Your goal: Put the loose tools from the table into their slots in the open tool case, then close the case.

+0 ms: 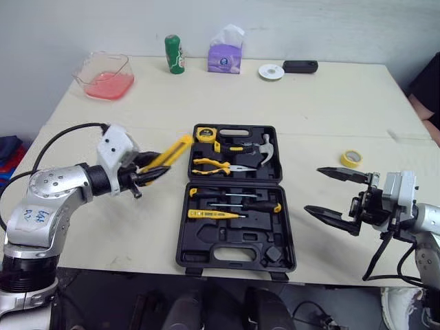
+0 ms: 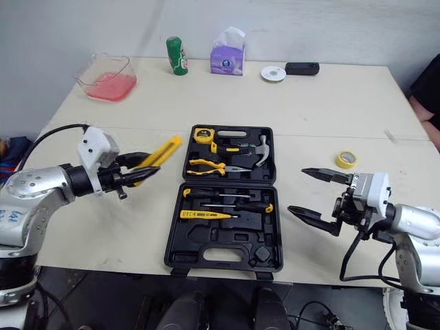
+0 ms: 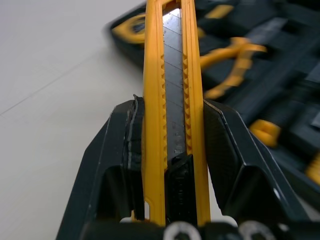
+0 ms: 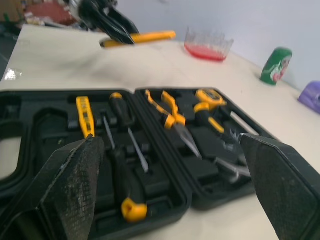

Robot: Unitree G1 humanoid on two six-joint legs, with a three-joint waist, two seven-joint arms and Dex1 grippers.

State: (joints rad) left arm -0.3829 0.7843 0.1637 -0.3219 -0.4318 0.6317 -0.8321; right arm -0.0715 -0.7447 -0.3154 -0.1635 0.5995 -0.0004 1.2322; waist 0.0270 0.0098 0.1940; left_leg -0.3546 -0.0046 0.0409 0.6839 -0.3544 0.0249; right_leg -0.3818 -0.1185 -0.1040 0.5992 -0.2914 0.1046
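Observation:
The open black tool case (image 1: 235, 199) lies mid-table, holding a tape measure, pliers, a hammer, screwdrivers and a yellow tester. My left gripper (image 1: 157, 172) is shut on a yellow utility knife (image 1: 168, 152), held above the table just left of the case; its tip points toward the case's far left corner. In the left wrist view the knife (image 3: 173, 100) sits clamped between both fingers. My right gripper (image 1: 337, 194) hangs open right of the case, with nothing between its fingers. A yellow tape roll (image 1: 351, 159) lies on the table beyond it.
At the table's far edge stand a clear tub of pink liquid (image 1: 104, 76), a green can (image 1: 174, 53), a purple tissue box (image 1: 225, 56), a white disc (image 1: 271, 71) and a black case (image 1: 300, 66). A person's sleeve (image 1: 430, 86) shows at the right edge.

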